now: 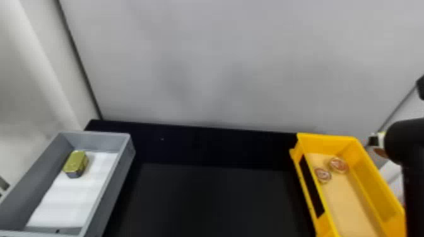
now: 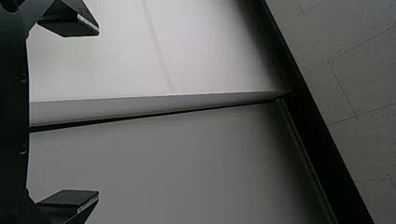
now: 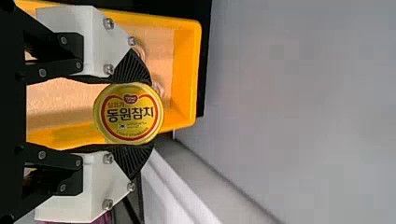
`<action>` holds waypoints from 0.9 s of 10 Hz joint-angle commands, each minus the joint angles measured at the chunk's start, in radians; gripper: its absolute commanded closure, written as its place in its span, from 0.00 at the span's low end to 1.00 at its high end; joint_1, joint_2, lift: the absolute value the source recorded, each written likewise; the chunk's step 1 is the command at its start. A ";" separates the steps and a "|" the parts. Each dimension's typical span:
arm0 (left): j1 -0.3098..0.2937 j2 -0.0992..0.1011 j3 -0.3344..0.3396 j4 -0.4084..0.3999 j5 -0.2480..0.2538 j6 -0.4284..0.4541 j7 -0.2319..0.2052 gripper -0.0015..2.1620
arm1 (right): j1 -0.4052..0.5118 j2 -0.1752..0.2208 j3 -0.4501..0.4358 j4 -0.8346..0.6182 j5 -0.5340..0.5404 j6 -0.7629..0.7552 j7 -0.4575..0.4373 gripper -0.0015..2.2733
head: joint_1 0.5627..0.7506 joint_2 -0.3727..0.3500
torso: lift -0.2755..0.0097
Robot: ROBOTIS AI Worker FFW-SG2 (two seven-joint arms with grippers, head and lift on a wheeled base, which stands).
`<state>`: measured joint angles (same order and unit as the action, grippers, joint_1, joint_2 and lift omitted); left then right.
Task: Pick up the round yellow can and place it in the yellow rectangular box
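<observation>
At three o'clock in the head view, the right gripper (image 1: pixel 373 141) pinches one round yellow can (image 3: pixel 128 113) between two ribbed fingers (image 3: pixel 133 70); at four, one plastic box (image 1: pixel 328 137) holds two discs. The left gripper (image 2: pixel 98 113) gapes empty.

round yellow can (image 3: pixel 129 113): large dark lettering (image 3: pixel 130 113), smaller print (image 3: pixel 136 125), red badge (image 3: pixel 130 99), tiny flag (image 3: pixel 122 126).

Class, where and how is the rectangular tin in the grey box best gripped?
Probably from above, fingers across the long sides of the tin: its flat top faces up uncovered, and the walls of the grey box would likely hinder a sideways approach.
</observation>
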<state>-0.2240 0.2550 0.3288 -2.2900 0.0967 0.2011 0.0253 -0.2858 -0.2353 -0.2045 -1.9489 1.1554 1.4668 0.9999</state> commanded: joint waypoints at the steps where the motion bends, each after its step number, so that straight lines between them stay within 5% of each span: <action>1: -0.005 -0.002 -0.003 0.001 0.000 0.000 -0.001 0.03 | -0.019 0.013 -0.079 0.067 -0.178 -0.064 -0.156 0.30 | 0.70 0.41 | 0.94; 5: -0.002 -0.002 0.006 -0.002 0.000 0.000 -0.002 0.03 | -0.016 0.002 -0.219 0.197 -0.796 -0.165 -0.639 0.30 | 0.70 0.41 | 0.94; 9: 0.005 0.001 0.012 -0.005 0.000 0.002 -0.002 0.03 | 0.020 -0.021 -0.242 0.311 -0.991 -0.208 -0.777 0.30 | 0.70 0.41 | 0.94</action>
<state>-0.2207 0.2544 0.3392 -2.2935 0.0967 0.2024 0.0230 -0.2775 -0.2500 -0.4450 -1.6756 0.1989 1.2692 0.2261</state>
